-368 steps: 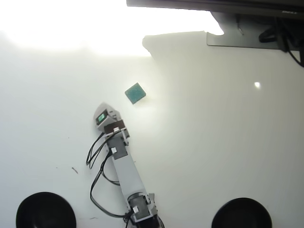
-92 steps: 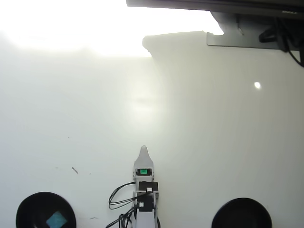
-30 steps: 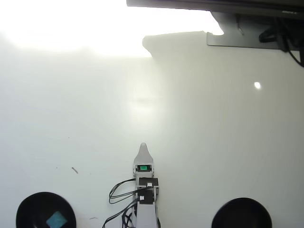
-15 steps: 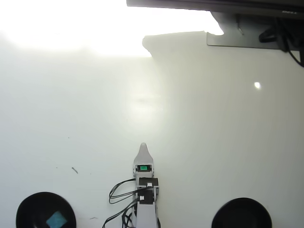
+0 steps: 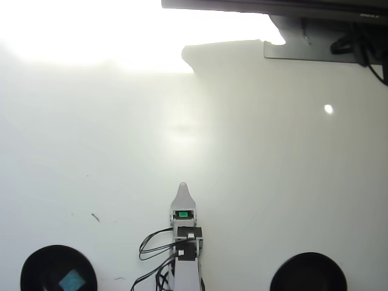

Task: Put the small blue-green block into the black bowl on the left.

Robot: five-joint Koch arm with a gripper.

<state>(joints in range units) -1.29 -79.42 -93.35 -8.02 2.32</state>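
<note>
In the overhead view the small blue-green block lies inside the black bowl at the bottom left, right of the bowl's middle. A second black bowl that looks alike sits at the bottom right and shows nothing inside. My gripper points up the view from the bottom centre, between the two bowls and well apart from both. Only one pale tapered tip shows, so its jaws cannot be told apart. It holds nothing that I can see. A green label sits on the arm behind the tip.
The white table is washed out by glare at the top left. A monitor base and dark cables sit at the top right. The arm's black cables loop to its left.
</note>
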